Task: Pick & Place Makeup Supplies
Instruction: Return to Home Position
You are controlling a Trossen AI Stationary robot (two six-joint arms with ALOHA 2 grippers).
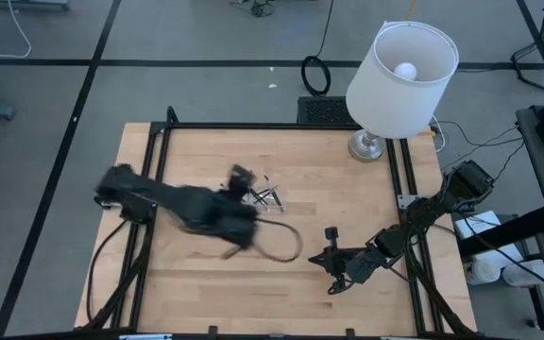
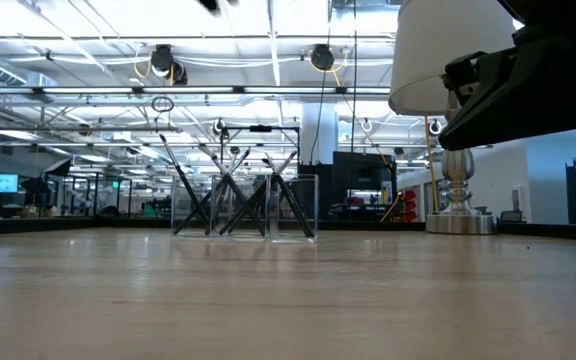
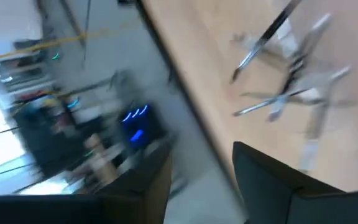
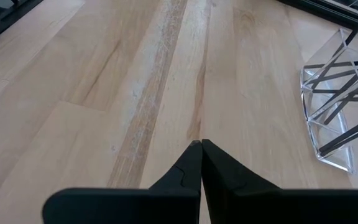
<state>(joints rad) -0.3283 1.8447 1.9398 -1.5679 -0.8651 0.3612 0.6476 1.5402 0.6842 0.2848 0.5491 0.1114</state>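
My left gripper (image 3: 197, 168) spread, empty, high up, clear of organizer (image 2: 243, 205); brushes (image 1: 267, 195) stand crossed inside it. Right gripper (image 4: 201, 149) pressed together, farther off, so left's nearer.

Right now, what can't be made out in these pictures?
How many thin dark makeup sticks: they overlap in the small clear plastic organizer in the low view, and are too small in the high view.
Left pincer outline: smeared by the arm's motion in the high view.
White-shaded lamp: cut off by the low view's top edge.
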